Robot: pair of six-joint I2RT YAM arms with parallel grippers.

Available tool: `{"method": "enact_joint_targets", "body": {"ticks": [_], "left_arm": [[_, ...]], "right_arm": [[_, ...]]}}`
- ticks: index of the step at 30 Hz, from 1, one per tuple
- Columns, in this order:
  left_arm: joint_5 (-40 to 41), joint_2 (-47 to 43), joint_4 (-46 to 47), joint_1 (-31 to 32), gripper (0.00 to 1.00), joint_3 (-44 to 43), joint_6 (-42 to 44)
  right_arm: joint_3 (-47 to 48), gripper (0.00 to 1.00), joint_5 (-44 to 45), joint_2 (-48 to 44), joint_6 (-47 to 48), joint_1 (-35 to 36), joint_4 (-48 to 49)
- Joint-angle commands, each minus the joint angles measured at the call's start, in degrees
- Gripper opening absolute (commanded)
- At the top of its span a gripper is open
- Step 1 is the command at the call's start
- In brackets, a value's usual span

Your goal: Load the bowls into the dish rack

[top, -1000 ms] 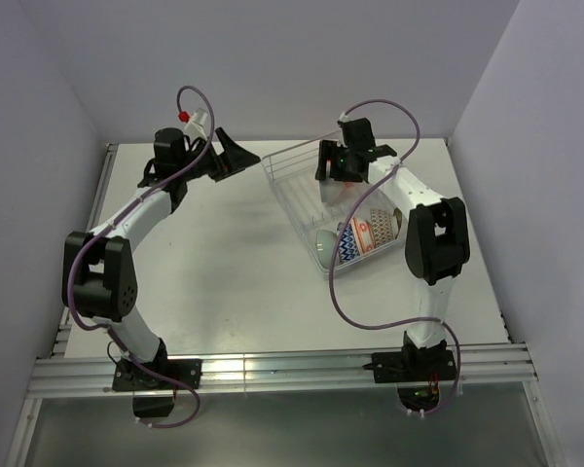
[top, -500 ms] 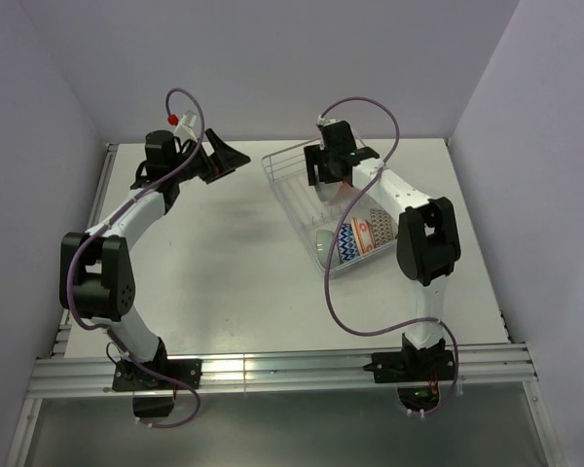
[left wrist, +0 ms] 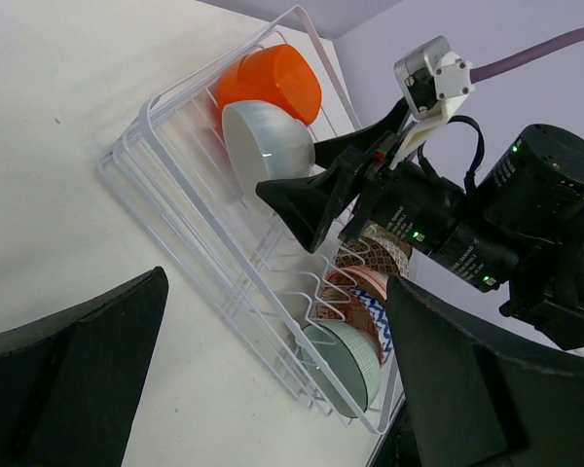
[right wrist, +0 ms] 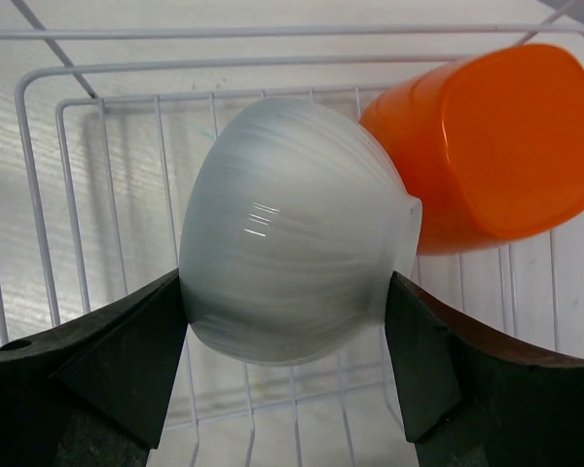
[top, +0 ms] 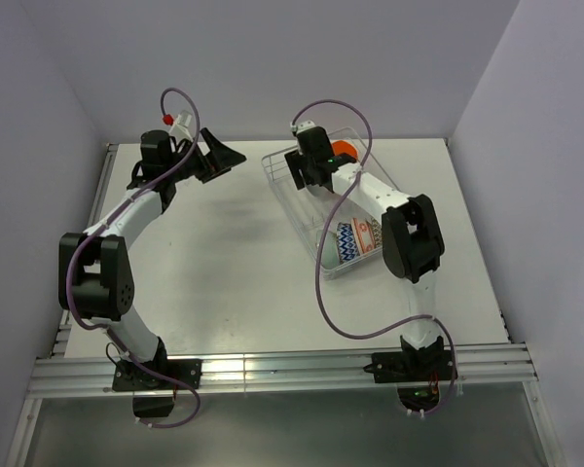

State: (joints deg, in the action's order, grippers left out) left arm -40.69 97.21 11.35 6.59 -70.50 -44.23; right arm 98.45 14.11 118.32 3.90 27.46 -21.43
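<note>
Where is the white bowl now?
Right wrist view, centre: the white bowl sits in the right gripper, inside the dish rack, left of the orange bowl.

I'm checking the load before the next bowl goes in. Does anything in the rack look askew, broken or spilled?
Nothing stands out. The orange bowl leans on its side at the far end of the dish rack, beside the white bowl in the right gripper. No cracks or spills show.
</note>
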Motion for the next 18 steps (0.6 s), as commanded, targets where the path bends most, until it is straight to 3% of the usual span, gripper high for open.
{"method": "enact_joint_targets", "body": {"ticks": [1, 18], "left_arm": [[-1.1, -3.2, 0.8, -0.4, 1.0, 0.1, 0.3], [-0.6, -4.7, 1.4, -1.2, 0.99, 1.7, 0.0]], "right_arm": [[4.5, 0.0, 6.6, 2.3, 3.9, 0.3, 3.2], [9.3, 0.0, 9.5, 7.9, 8.8, 2.9, -0.3]]}}
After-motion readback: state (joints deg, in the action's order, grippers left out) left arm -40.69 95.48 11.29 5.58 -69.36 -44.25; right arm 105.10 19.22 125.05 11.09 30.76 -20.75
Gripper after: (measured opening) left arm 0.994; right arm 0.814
